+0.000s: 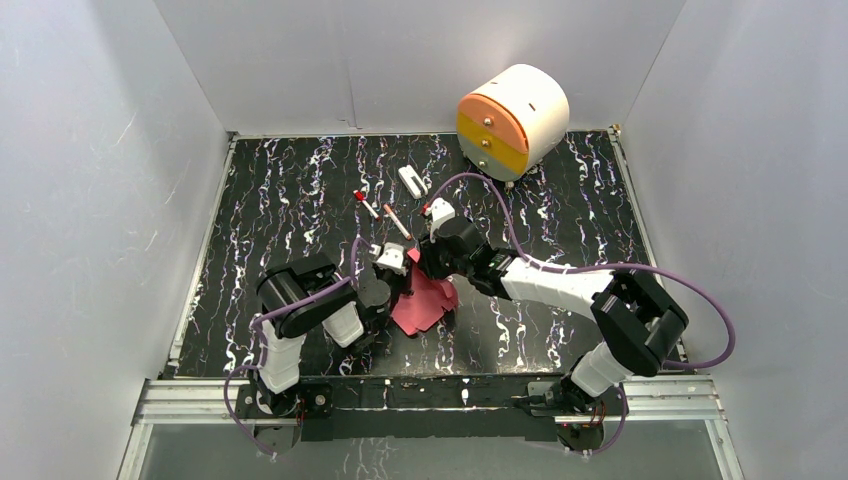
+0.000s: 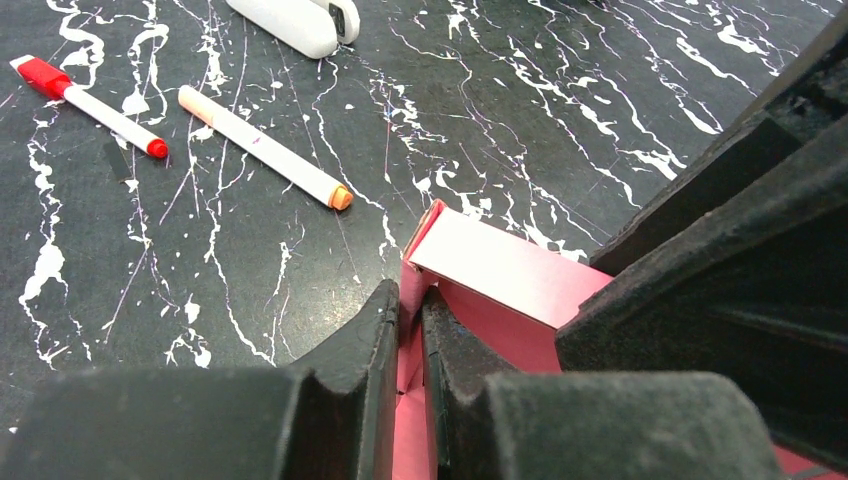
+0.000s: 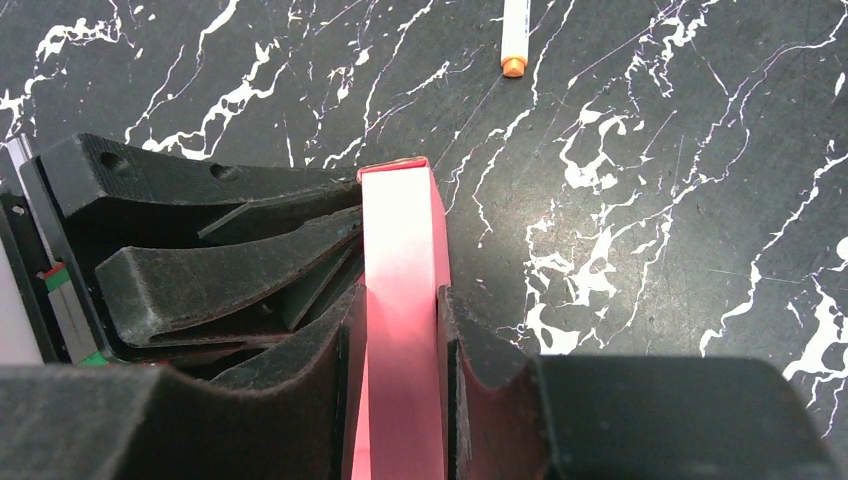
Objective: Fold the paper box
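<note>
Looking at this one, you're sitting right in the middle of a fold, I'd say. The paper box (image 1: 425,303) is lying half-formed on the desk (image 1: 560,200) between the two arms, near the front middle, with part of the sheet lying flat and one long side panel folded up off it. Your left tool (image 2: 405,312) is pinching almost fully shut on a thin edge of the pink card, just by the far corner of that panel. Your right tool (image 3: 400,325) is gripping the raised panel across its narrow width, partly closed with the card sitting snug in between. The panel is running as a long narrow strip straight away from the right wrist camera, its far end pointing toward the orange-tipped marker (image 3: 513,35) further back, so the long axis is going roughly front to back. The next move, I'm guessing, is calling for both tools to be opening and letting go of the card. Go gently, thin card is kinking easily. I can't tell whether any end flaps are tucked yet.
</note>
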You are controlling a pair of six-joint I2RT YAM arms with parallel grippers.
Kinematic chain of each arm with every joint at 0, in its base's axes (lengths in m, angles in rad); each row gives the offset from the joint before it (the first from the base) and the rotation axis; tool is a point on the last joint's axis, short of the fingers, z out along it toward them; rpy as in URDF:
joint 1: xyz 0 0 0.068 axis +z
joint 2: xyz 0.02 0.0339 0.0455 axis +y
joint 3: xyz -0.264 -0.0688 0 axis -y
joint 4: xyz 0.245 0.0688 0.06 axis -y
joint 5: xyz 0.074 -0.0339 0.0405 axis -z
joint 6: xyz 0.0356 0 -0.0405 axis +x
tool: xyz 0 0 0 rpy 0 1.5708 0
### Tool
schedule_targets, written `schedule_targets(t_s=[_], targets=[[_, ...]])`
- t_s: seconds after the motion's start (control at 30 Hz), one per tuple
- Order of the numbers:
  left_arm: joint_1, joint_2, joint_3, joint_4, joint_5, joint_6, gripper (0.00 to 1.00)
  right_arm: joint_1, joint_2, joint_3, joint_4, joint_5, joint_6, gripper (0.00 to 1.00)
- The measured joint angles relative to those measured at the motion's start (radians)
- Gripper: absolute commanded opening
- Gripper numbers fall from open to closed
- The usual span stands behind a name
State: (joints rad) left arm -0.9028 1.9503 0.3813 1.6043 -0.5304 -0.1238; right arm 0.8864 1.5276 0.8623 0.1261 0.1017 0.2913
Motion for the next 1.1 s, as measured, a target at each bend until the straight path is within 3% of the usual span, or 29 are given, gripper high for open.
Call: schedule_targets(t_s=[0.23,0.6,0.93,1.1], targets=[[-0.018,0.025,0.031,0.000,-0.064,0.006,0.01,0.017,0.002,0.000,0.003,0.047,-0.004,0.29],[-0.013,0.026,0.031,0.000,-0.031,0.033,0.17,0.044,-0.022,0.044,-0.089,0.134,-0.053,0.47],[0.013,0.047,-0.019,-0.007,-0.043,0.068,0.41,0.063,-0.215,0.045,-0.126,0.204,-0.084,0.57],[0.013,-0.015,-0.079,-0.011,-0.023,0.078,0.54,0.063,-0.305,0.006,-0.140,0.245,-0.095,0.66]])
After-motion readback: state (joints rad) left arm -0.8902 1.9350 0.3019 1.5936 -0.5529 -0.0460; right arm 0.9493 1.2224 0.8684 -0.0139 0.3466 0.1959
